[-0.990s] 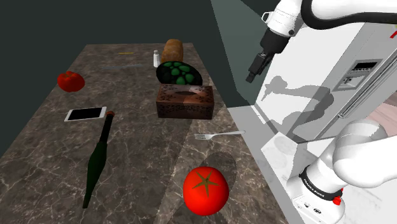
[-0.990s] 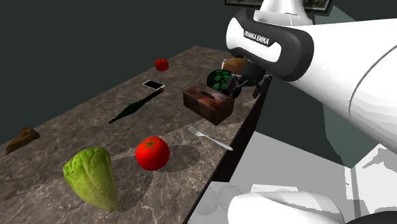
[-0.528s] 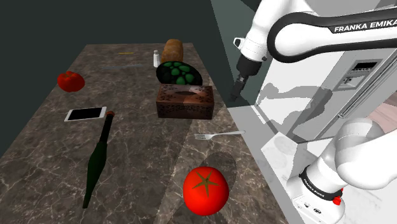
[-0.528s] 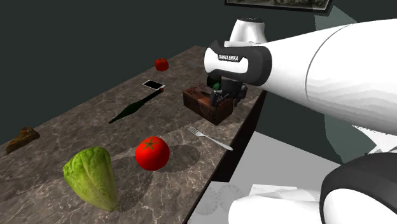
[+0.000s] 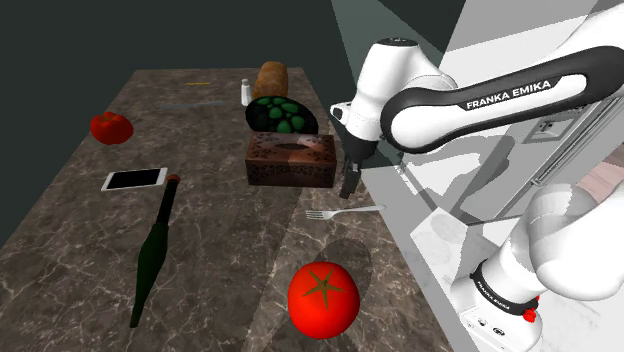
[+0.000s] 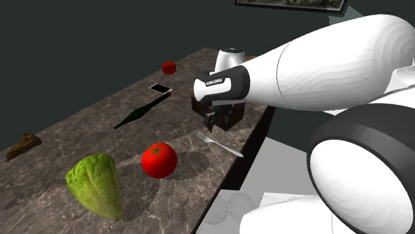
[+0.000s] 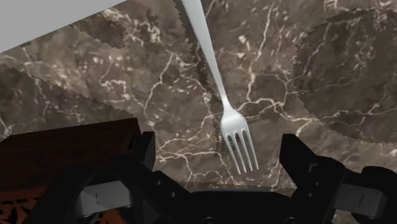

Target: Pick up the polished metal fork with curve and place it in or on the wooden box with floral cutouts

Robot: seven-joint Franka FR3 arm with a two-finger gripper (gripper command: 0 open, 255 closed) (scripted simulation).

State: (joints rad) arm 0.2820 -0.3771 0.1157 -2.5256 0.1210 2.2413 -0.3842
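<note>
A silver fork [image 5: 345, 212] lies flat on the dark marble counter [image 5: 220, 240], close to its edge on the shoulder view's right, tines pointing toward the middle of the counter. The brown box with floral cutouts [image 5: 290, 160] stands just beyond it. My gripper [image 5: 348, 186] hangs open a little above the fork, beside the box's near corner. In the wrist view the fork's tines [image 7: 236, 143] lie between my spread fingertips [image 7: 145, 147], untouched, and the box [image 7: 70, 149] sits beside one finger. In the second exterior view the gripper [image 6: 208, 124] hovers over the fork [image 6: 221, 144], with the box [image 6: 230, 117] partly hidden by my arm.
A big red tomato [image 5: 323, 298] sits near the fork. A dark green bottle [image 5: 153, 252] and a phone [image 5: 134, 179] lie toward the shoulder view's left, a small tomato [image 5: 111, 127] farther back. A green-filled bowl [image 5: 282, 115], a bread loaf [image 5: 270, 79] and a shaker [image 5: 245, 93] stand behind the box. A lettuce [image 6: 96, 184] lies at the near end.
My arm has swung down and in from high over the counter's edge, bringing the open gripper low beside the box and above the fork. No object on the counter has moved.
</note>
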